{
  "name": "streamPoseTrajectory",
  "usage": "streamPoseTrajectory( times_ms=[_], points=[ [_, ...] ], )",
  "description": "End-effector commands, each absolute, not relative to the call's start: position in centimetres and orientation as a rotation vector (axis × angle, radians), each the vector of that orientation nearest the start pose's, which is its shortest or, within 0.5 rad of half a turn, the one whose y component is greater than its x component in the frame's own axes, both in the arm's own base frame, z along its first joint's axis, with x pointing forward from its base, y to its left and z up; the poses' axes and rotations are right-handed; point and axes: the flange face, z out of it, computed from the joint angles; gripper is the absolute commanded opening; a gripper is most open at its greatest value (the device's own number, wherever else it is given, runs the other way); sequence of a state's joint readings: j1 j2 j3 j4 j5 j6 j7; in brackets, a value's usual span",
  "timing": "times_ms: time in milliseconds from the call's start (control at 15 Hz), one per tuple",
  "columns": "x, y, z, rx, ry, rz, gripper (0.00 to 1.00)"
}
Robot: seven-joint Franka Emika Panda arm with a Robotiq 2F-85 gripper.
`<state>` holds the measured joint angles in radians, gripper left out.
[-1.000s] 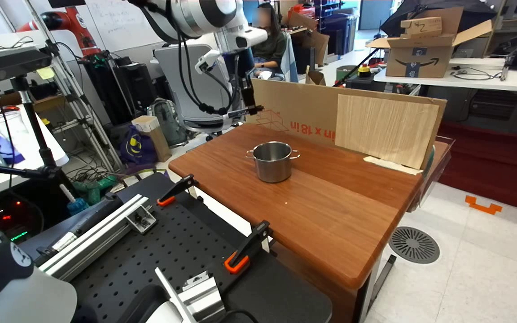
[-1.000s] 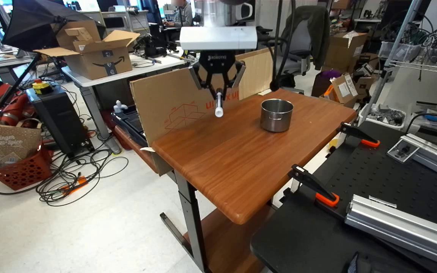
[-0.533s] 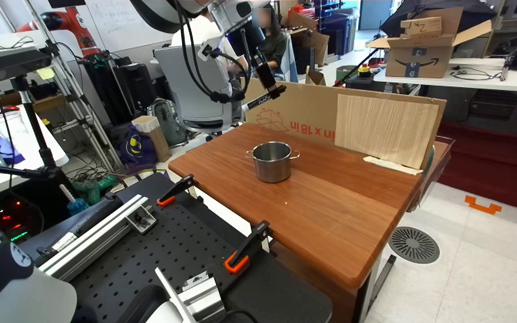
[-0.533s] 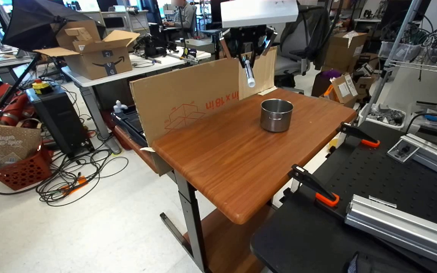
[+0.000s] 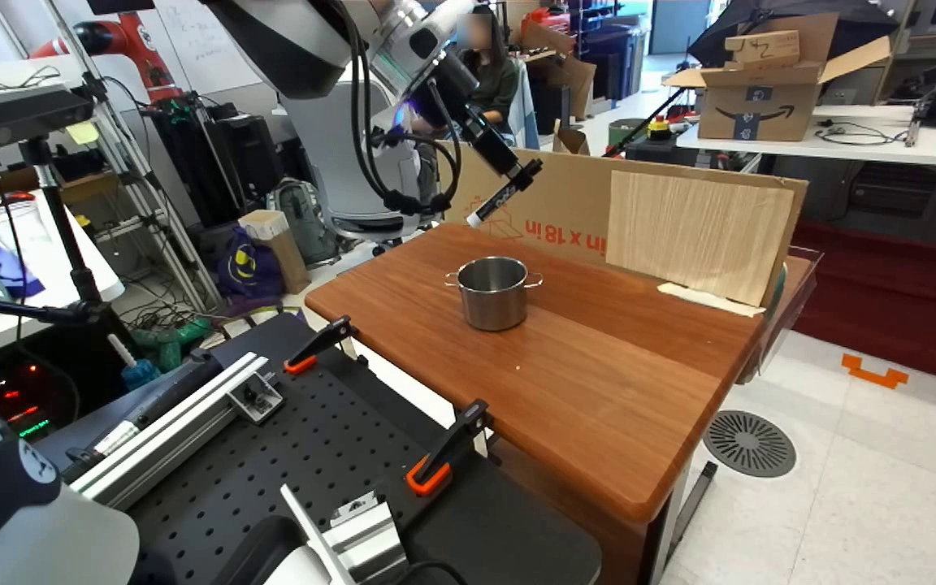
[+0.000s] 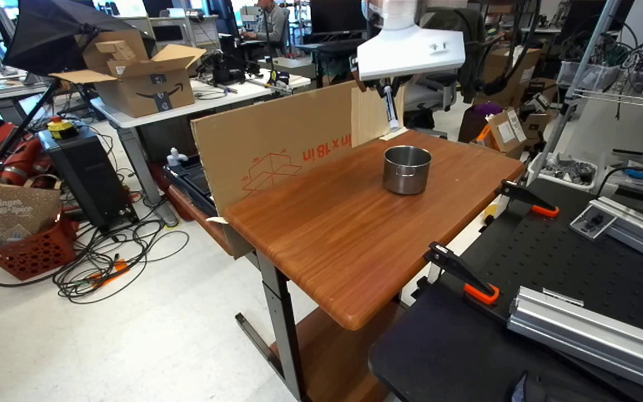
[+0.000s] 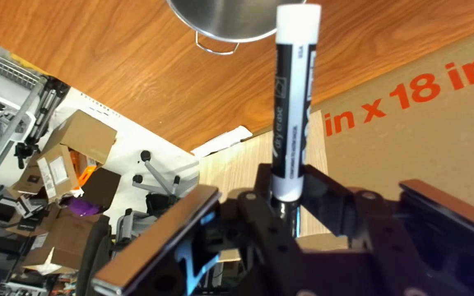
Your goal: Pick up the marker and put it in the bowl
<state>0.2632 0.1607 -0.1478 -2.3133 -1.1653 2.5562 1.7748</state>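
Note:
The marker (image 5: 494, 203) is black with a white label and white end. It also shows in an exterior view (image 6: 390, 109) and in the wrist view (image 7: 292, 107). My gripper (image 5: 526, 173) is shut on its far end, seen also in the wrist view (image 7: 287, 181). The marker sticks out tilted, white end lowest, above the table's back part. The bowl (image 5: 495, 307) is a grey metal pot with two wire handles, upright on the table, also in an exterior view (image 6: 407, 176). In the wrist view the bowl (image 7: 228, 18) is cut off at the top, partly behind the marker's tip.
The wooden table (image 5: 598, 390) bears the bowl. A cardboard wall (image 5: 549, 191) with a pale wood panel (image 5: 699, 231) stands along its back edge. Two black and orange clamps (image 5: 444, 455) (image 5: 318, 345) sit at the edge beside the black perforated board (image 5: 305, 439).
My gripper has carried the marker rightward in both exterior views. The marker went from nearly level to tilted, its white end pointing down. The bowl has not moved.

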Motion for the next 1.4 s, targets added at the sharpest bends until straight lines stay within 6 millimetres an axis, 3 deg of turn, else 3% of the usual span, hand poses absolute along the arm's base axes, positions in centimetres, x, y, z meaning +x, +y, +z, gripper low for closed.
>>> streamPoseTrajectory(
  times_ms=[0, 400, 1333],
  points=[
    [50.6, 6.8, 26.8, -3.112, 1.106, -1.116, 0.06],
    [49.5, 6.4, 24.6, -3.127, 1.114, -1.129, 0.06],
    [49.7, 6.3, 18.9, -3.246, 1.104, -1.001, 0.06]
  ],
)
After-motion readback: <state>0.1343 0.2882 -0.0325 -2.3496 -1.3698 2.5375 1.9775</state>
